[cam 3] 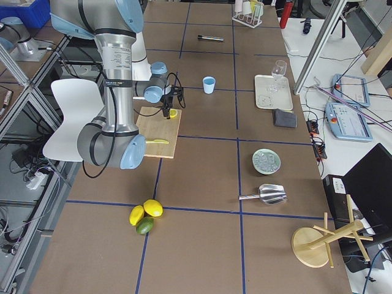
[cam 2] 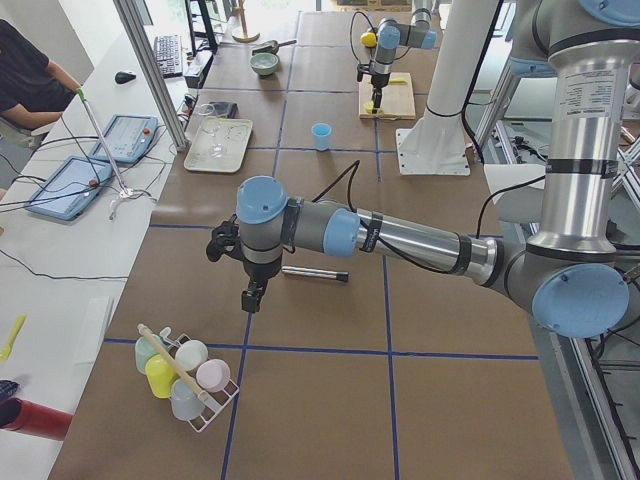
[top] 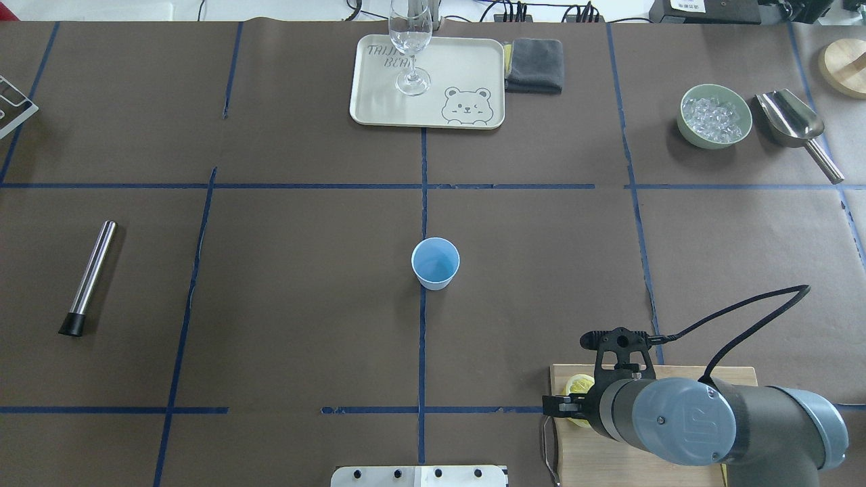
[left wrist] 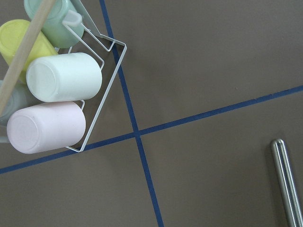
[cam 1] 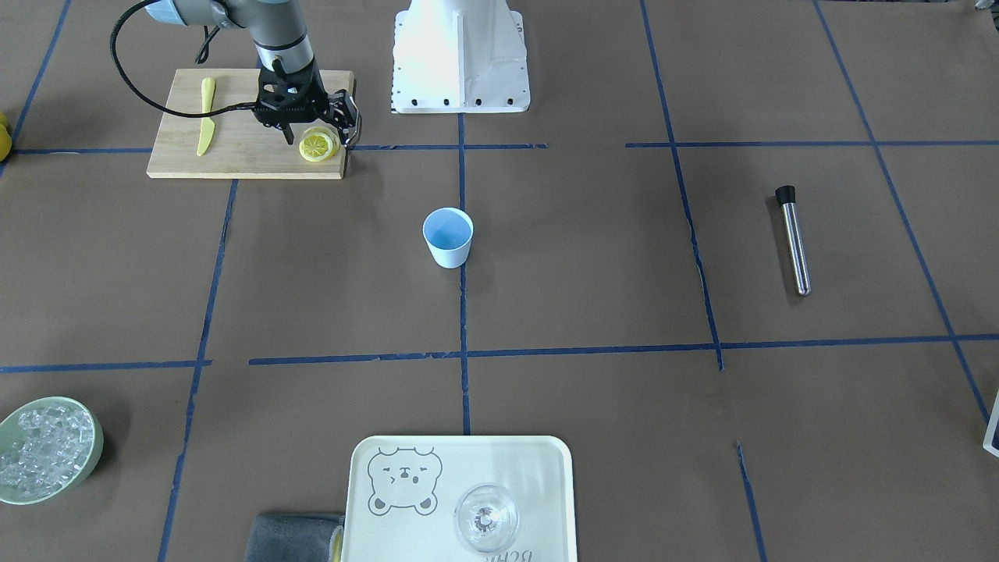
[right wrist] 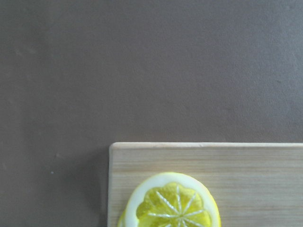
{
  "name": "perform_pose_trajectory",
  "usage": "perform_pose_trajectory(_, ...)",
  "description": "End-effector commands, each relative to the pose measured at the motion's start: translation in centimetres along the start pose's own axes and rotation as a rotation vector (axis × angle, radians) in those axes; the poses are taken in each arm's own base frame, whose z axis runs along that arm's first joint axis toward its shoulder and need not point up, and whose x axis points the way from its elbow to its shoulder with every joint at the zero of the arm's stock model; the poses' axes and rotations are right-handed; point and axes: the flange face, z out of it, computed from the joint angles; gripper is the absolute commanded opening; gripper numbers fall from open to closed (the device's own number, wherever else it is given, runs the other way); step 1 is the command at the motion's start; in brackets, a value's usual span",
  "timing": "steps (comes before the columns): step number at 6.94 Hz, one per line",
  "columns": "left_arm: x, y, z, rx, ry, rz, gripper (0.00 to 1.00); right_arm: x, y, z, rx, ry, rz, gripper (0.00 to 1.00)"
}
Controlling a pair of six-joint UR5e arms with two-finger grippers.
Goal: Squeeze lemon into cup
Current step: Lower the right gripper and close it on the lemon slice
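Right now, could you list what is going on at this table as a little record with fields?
lemon: slice lying on a corner of the cutting board
cup: upright, looks empty, mid-table, apart from the board
right gripper: low over the lemon, jaws open on either side of it
left gripper: above the table near a rack of cups; open
knife: yellow, flat on the board

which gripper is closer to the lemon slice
Right. The right gripper is directly at the lemon slice, at a corner of the cutting board; the left gripper hangs far off, by the cup rack.
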Motion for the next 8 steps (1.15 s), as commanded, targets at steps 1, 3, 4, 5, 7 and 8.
perform_pose_trajectory(1,0.20,-0.06,-0.21,0.004,-0.001,0.005,1.00,0.05,-0.25,-0.01,0.003,0.000,0.003,1.00)
perform_pose_trajectory(3,0.20,-0.06,-0.21,0.004,-0.001,0.005,1.00,0.03,-0.23,-0.08,0.001,-0.002,0.001,0.93)
perform_pose_trajectory(4,0.15,-0.04,-0.16,0.003,0.000,0.004,1.00,0.03,-0.23,-0.08,0.001,-0.002,-0.001,0.87)
perform_pose_trajectory(5,0.10,-0.03,-0.10,0.002,0.000,0.003,1.00,0.03,-0.25,-0.08,0.003,-0.002,0.001,0.83)
perform_pose_trajectory(7,0.09,-0.03,-0.21,0.004,-0.001,0.003,1.00,0.03,-0.25,-0.08,0.003,-0.002,0.001,0.78)
perform_pose_trajectory(8,0.16,0.02,-0.17,0.003,0.000,0.002,1.00,0.03,-0.25,-0.08,0.003,-0.002,0.001,0.76)
